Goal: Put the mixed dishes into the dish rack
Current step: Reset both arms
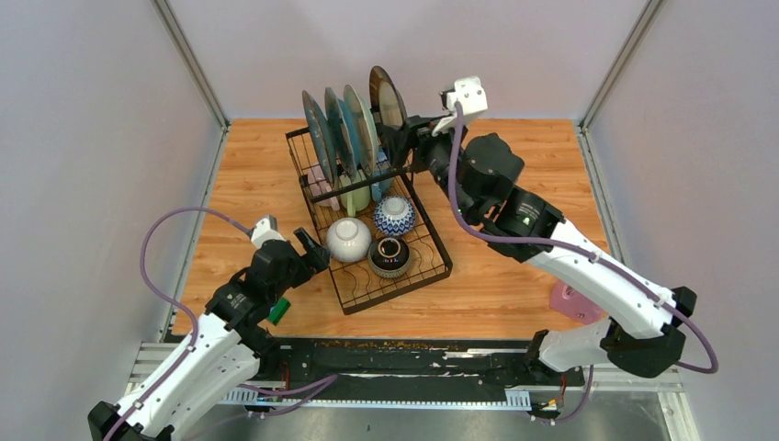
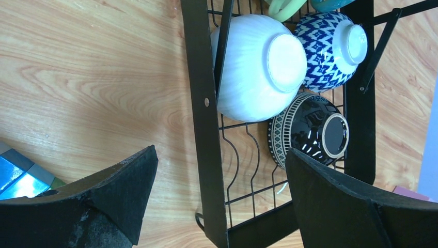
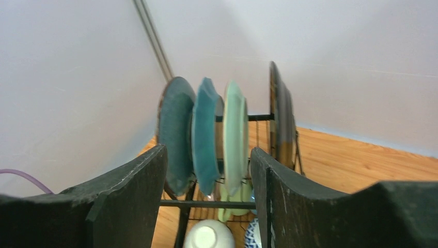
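The black wire dish rack (image 1: 397, 290) stands mid-table. Several plates stand on edge in its back section: two teal ones (image 3: 205, 134), a pale green one (image 3: 235, 134) and a dark-rimmed one (image 1: 388, 99). Upside down in the lower tray lie a white bowl (image 2: 258, 67), a blue patterned bowl (image 2: 330, 49) and a dark bowl (image 2: 312, 129). Mugs (image 1: 354, 195) sit under the plates. My right gripper (image 3: 207, 150) hovers open and empty just beside the dark-rimmed plate. My left gripper (image 2: 221, 151) is wide open, empty, over the rack's left rim (image 2: 204, 103).
A blue-green sponge block (image 2: 15, 175) lies on the wood by my left arm. A pink container (image 1: 571, 301) sits at the table's right front, beside the right arm. Grey walls close in the table on three sides.
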